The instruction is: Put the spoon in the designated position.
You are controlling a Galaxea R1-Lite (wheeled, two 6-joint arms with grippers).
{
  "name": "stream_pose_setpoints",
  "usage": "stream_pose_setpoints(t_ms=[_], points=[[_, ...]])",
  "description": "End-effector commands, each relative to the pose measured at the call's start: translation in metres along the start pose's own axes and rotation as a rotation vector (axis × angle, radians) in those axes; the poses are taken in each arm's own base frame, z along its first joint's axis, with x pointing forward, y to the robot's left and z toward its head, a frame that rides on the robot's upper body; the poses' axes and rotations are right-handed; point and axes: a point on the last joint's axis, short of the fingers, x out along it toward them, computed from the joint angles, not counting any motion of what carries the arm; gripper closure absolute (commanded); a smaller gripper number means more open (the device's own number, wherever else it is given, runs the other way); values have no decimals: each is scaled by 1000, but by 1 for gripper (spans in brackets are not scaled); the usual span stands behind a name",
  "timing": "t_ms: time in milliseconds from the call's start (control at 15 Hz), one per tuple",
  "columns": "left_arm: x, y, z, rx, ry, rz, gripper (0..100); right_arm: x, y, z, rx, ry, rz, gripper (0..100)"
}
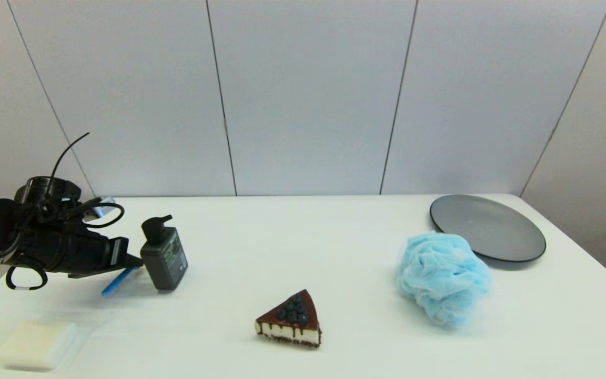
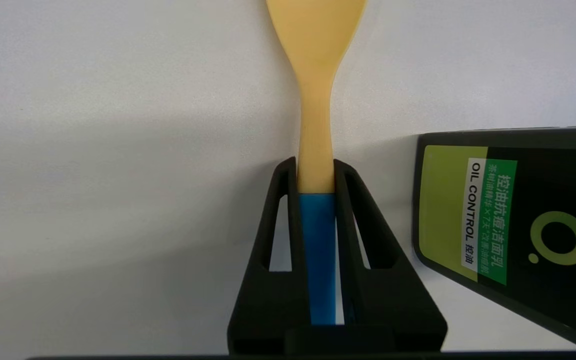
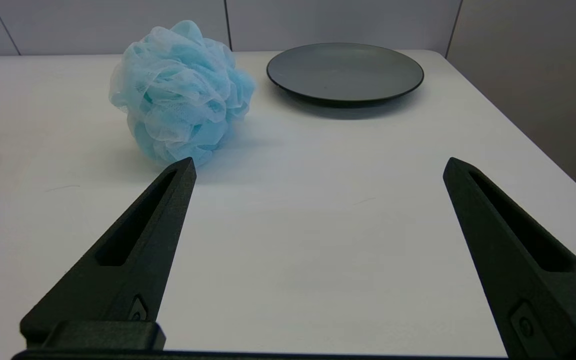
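Spoon [image 2: 316, 150] is pinched at its blue handle by the left gripper [image 2: 316, 170], just left of the black pump bottle [image 1: 164, 255] at the table's [image 1: 303, 252] left side. Right gripper [image 3: 318, 167] fingers are spread wide near the blue bath pouf [image 3: 180, 90].

left end effector [image 2: 316, 172] clamped, low | right end effector [image 3: 318, 167] spread wide

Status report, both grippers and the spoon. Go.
Left gripper shut on the spoon, low over the table's left side. Right gripper open, idle, holding nothing. Pump bottle close beside the spoon.
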Motion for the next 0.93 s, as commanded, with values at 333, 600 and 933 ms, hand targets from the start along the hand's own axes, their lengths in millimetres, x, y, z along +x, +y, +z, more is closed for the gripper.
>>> stream_pose_setpoints(t_ms=[333, 600, 933], points=[[-1, -2, 0, 7, -1, -4, 0, 0, 0, 0, 2, 1, 0, 0], [-3, -2, 2, 19, -19, 5, 0, 0, 0, 0, -1, 1, 0, 0], [-30, -7, 12, 52, -122, 158, 0, 0, 0, 0, 2, 1, 0, 0]])
